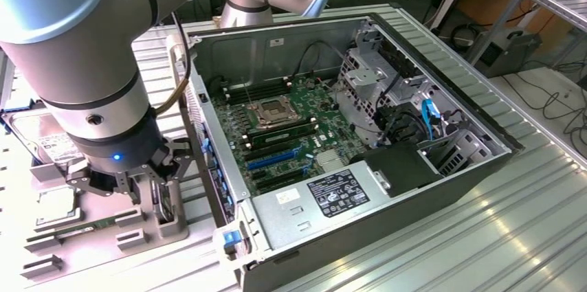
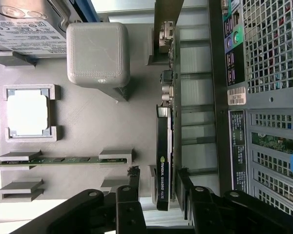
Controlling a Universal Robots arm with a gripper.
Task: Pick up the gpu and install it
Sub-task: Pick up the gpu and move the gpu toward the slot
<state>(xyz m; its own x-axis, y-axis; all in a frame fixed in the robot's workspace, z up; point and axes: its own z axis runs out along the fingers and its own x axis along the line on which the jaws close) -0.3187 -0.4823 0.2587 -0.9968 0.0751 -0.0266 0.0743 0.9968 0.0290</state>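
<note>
At the exterior view's left lies a hard drive (image 1: pixel 37 142) with a white label. Just beside it is a grey holder (image 1: pixel 103 249) with a green memory stick (image 1: pixel 89 226) in one of its slots.

Next comes the gripper (image 1: pixel 137 185), hanging low over this holder. The gpu (image 2: pixel 164 161) stands on its long edge in a slot of the holder, on the side near the computer case (image 1: pixel 266 41). The black fingers (image 2: pixel 130 192) are apart, one on each side of the card at one end, and they do not clamp it. On one side a small gap is visible; on the other side the finger is very near, and I cannot tell if it touches.

I judge the card as light and stiff, but fragile. Its small parts and its contact edge should not be pressed. The flat dark faces seem the best place to take hold, with a moderate squeeze, because smooth faces may slip.

To the right, the case lies open, and the main board (image 1: pixel 284 134) inside has free slots.
</note>
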